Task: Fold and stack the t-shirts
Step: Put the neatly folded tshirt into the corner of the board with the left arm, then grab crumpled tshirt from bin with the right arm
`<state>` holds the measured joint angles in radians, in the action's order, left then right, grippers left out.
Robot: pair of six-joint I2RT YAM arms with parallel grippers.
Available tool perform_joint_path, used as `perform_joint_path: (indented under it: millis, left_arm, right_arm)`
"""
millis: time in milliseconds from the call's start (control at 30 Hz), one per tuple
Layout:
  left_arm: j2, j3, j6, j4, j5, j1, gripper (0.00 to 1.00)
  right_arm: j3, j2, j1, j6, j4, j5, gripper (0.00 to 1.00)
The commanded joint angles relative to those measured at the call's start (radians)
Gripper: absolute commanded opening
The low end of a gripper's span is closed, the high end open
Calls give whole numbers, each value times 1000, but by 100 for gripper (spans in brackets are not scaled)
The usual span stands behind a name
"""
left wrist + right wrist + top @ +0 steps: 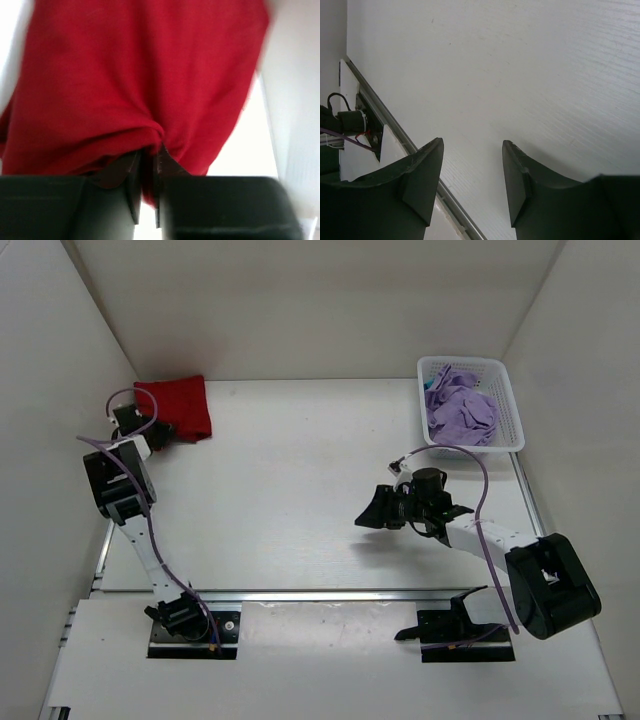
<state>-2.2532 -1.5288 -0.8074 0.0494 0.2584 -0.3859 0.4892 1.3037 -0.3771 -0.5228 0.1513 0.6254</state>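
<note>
A folded deep red t-shirt [180, 403] lies at the table's far left corner. My left gripper [160, 430] is at its near edge, shut on a pinch of the red cloth [145, 85], which bunches up and runs down between the narrow jaws. A crumpled lavender t-shirt [462, 411] fills the white mesh basket [508, 400] at the far right. My right gripper [372, 514] hovers over the bare table right of centre, its jaws wide apart and empty; the right wrist view shows white tabletop and a stretch of metal rail between its fingers [472, 145]. A bit of teal cloth shows at the left of the basket.
White walls close in the table on the left, back and right. A metal rail [330, 593] runs along the near edge in front of both arm bases. Purple cables loop off each arm.
</note>
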Motion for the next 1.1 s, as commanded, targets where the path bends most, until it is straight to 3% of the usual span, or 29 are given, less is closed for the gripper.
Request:
perform_joint_path:
  millis: [0,67,100,167,300,467,567,600,633,667,700,767,833,933,1067]
  left_arm:
    - [64,122,-58,52,27,-30,31]
    - [124,192,-68,87,10,-37,47]
    - [136,240,-67,105,2,-38,71]
    - [199,280,-55,103,-22,-44,99]
    - [323,353,-15,58,-93,-42,99]
    - [509,490,49,87,-139,27,99]
    - [622,573,59,118,-157,133,99]
    - [661,603,60,138,-153,184,98]
    - [703,642,59,159,-151,241,88]
    - [727,682,53,193,-154,313,70]
    - [771,705,51,208,-148,353,47]
    - [828,771,73,233,-174,540,34]
    - [903,821,118,254,-221,681,33]
    - [960,913,134,302,-196,862,42]
    - [989,1047,131,369,-99,996,49]
  right_arm:
    - [31,-6,13,15,21,-4,49]
    - [38,-7,3,12,21,-9,52]
    - [40,-14,-2,15,21,-13,55]
    - [40,-18,-9,10,21,-33,62]
    - [40,-44,-39,4,7,-56,71]
    - [116,-47,-52,-8,-12,-148,69]
    - [225,-9,-33,1,-39,-196,38]
    - [270,-1,-7,6,-50,-217,16]
    - [329,24,21,13,-76,-242,2]
    - [383,44,61,29,-99,-280,0]
    - [419,58,85,36,-101,-291,1]
    - [517,121,212,55,-180,-335,0]
    - [615,166,314,67,-231,-387,0]
    - [737,253,452,96,-288,-472,10]
    - [879,402,558,138,-303,-441,38]
